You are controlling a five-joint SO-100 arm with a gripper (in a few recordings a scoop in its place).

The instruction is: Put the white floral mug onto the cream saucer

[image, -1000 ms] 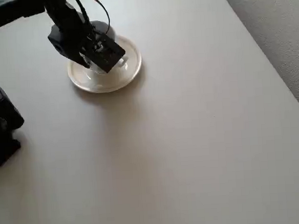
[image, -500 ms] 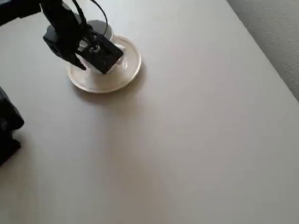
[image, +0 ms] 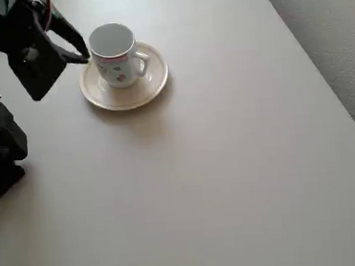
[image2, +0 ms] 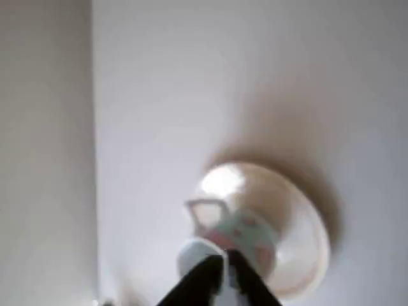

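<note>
The white floral mug (image: 116,55) stands upright on the cream saucer (image: 153,88) at the upper left of the overhead view, handle toward the right. My black gripper (image: 85,56) hangs just left of the mug's rim, its fingertips closed together with nothing between them. In the blurred wrist view the dark fingertips (image2: 207,280) meet at the bottom edge, right over the mug (image2: 239,233), which sits on the saucer (image2: 303,245).
The arm's black base (image: 1,151) stands at the left edge of the beige table (image: 217,179). The table's right edge runs diagonally at the upper right, with grey floor (image: 332,31) beyond it.
The gripper has let go of the mug and pulled back to the left, uncovering it. The mug stays standing on the saucer.
</note>
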